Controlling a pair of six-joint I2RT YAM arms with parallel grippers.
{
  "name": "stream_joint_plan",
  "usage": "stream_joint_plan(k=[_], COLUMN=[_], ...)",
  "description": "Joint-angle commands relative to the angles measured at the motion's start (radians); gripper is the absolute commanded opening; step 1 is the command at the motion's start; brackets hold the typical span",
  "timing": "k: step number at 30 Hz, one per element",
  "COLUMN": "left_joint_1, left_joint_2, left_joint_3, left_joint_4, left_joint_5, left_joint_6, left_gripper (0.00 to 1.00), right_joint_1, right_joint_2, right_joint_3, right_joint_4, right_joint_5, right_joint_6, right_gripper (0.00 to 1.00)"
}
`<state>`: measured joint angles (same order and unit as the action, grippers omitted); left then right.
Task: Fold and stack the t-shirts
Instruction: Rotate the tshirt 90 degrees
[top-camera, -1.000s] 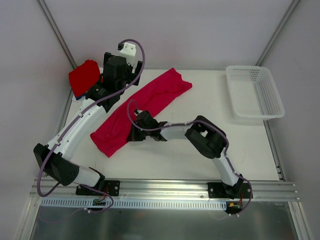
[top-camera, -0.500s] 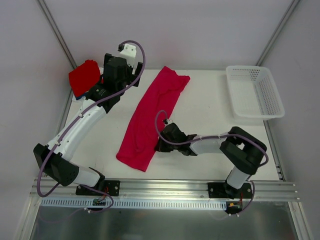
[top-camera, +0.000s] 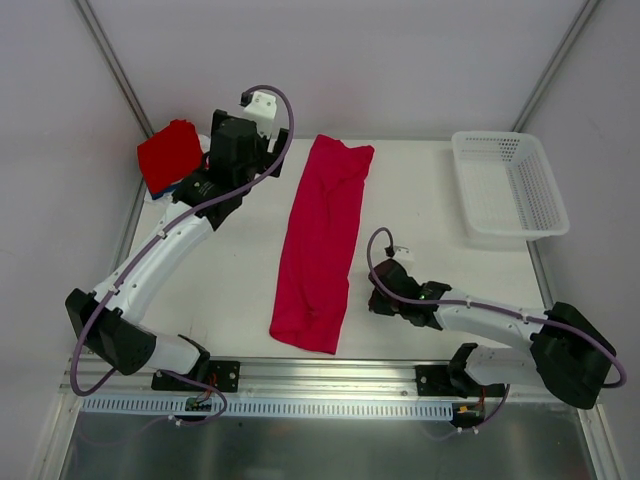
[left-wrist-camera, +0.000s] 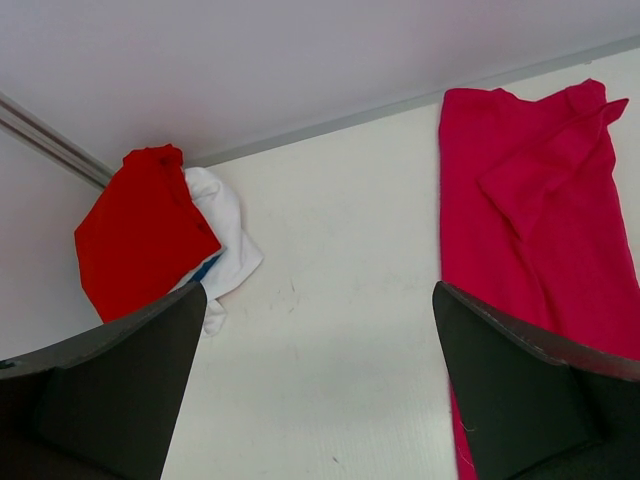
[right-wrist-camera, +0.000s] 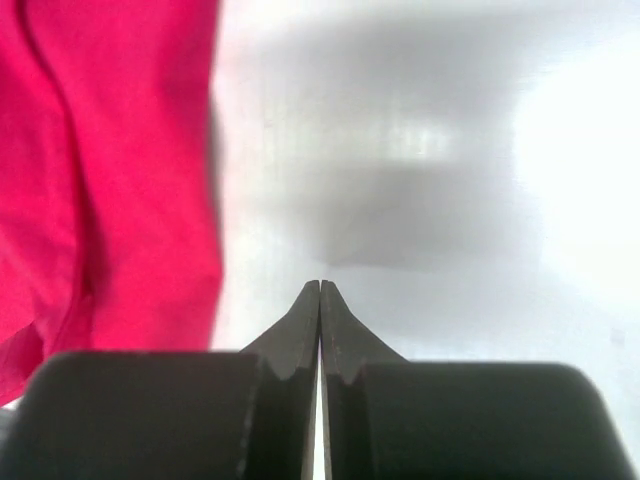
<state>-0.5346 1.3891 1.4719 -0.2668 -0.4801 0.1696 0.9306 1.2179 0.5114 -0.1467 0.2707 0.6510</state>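
— What is shown by the overhead view?

— A crimson-pink t-shirt (top-camera: 322, 245) is seen folded lengthwise into a long strip and laid flat in the middle of the table (top-camera: 430, 200), running from the far edge towards the near edge. A bright red t-shirt (top-camera: 168, 155) is found folded at the far left corner, on top of a stack. A white mesh basket (top-camera: 512, 232) is placed at the far right, well apart from the shirts. The left gripper (top-camera: 236, 148) is held at the far left, between the stack and the strip. The right gripper (top-camera: 378, 298) is lowered to the table just right of the strip's near half. No contact with the cloth can be made out.

— And what is given by the left wrist camera?

— The left gripper (left-wrist-camera: 318, 290) is shown with its fingers (left-wrist-camera: 110, 390) spread wide, and nothing is held between them. Beyond them on the left, the bright red t-shirt (left-wrist-camera: 140, 235) is seen resting on a white t-shirt (left-wrist-camera: 228, 235), and a sliver of a blue t-shirt (left-wrist-camera: 203, 268) is exposed between the two. The far end of the crimson-pink t-shirt (left-wrist-camera: 530, 230) is seen on the right, with one sleeve folded over it.

— And the right wrist camera?

— The right gripper (right-wrist-camera: 320, 290) is shown with its fingers pressed fully together, and nothing is caught between them. Bare table lies under the tips. The edge of the crimson-pink t-shirt (right-wrist-camera: 110, 180) is seen to their left, near but not touched.
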Motion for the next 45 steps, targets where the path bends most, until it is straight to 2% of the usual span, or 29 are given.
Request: stream_joint_plan(k=[1, 7, 8, 9, 10, 11, 12, 13, 15, 16, 17, 19, 20, 24, 27, 28, 31, 39, 45], left_joint_1=[-0.016, -0.036, -0.044, -0.053, -0.074, -0.082, -0.087, -0.091, -0.091, -0.093, -0.097, -0.128, -0.181, -0.261, -0.284, -0.286, -0.285, -0.285, -0.285], left_joint_2=[-0.022, -0.013, -0.015, -0.018, -0.027, -0.032, -0.036, -0.035, -0.016, -0.009, -0.001, 0.086, 0.129, 0.359, 0.534, 0.560, 0.648, 0.767, 0.740], left_joint_3=[-0.007, -0.007, -0.005, -0.004, -0.001, 0.004, 0.014, 0.018, 0.021, 0.001, -0.024, -0.071, -0.071, -0.046, 0.000, 0.014, 0.077, 0.188, 0.182], left_joint_4=[0.031, 0.031, 0.031, 0.029, 0.011, -0.006, -0.029, -0.057, -0.162, -0.178, -0.181, -0.173, -0.173, -0.167, -0.141, -0.131, -0.127, -0.129, -0.075], left_joint_5=[-0.006, -0.017, -0.021, -0.026, -0.034, -0.032, -0.020, 0.009, 0.125, 0.180, 0.334, 0.435, 0.437, 0.451, 0.477, 0.521, 0.522, 0.517, 0.495], left_joint_6=[0.004, 0.001, 0.001, 0.007, 0.007, -0.004, -0.060, -0.094, -0.235, -0.284, -0.323, -0.361, -0.358, -0.369, -0.381, -0.384, -0.389, -0.389, -0.394], left_gripper=[0.99, 0.99, 0.99, 0.99, 0.99, 0.99, 0.99, 0.99, 0.99, 0.99, 0.99, 0.99, 0.99, 0.99, 0.98, 0.98, 0.98, 0.98, 0.98], right_joint_1=[-0.029, -0.049, -0.049, -0.049, -0.044, -0.038, -0.030, -0.027, -0.027, -0.027, -0.027, -0.027, -0.027, -0.026, -0.026, -0.026, -0.024, -0.026, -0.026], right_joint_2=[-0.052, -0.066, -0.073, -0.098, -0.118, -0.142, -0.194, -0.221, -0.291, -0.310, -0.326, -0.369, -0.383, -0.437, -0.492, -0.504, -0.538, -0.548, -0.499], right_joint_3=[-0.005, 0.025, 0.038, 0.068, 0.087, 0.102, 0.134, 0.148, 0.185, 0.197, 0.208, 0.223, 0.223, 0.208, 0.171, 0.165, 0.154, 0.157, 0.174], right_joint_4=[-0.105, -0.180, -0.198, -0.235, -0.273, -0.292, -0.312, -0.327, -0.370, -0.382, -0.411, -0.427, -0.441, -0.467, -0.467, -0.468, -0.491, -0.528, -0.524], right_joint_5=[0.073, 0.102, 0.104, 0.105, 0.105, 0.119, 0.130, 0.140, 0.162, 0.170, 0.177, 0.179, 0.176, 0.167, 0.162, 0.160, 0.176, 0.206, 0.216], right_joint_6=[0.015, -0.005, -0.013, -0.023, -0.048, -0.059, -0.066, -0.076, -0.105, -0.112, -0.122, -0.129, -0.129, -0.120, -0.099, -0.093, -0.088, -0.082, -0.103], right_gripper=[0.01, 0.01, 0.07, 0.19, 0.56, 0.77, 0.90, 0.99, 0.99, 1.00, 1.00, 0.99, 0.99, 0.99, 0.99, 1.00, 1.00, 0.99, 0.99])
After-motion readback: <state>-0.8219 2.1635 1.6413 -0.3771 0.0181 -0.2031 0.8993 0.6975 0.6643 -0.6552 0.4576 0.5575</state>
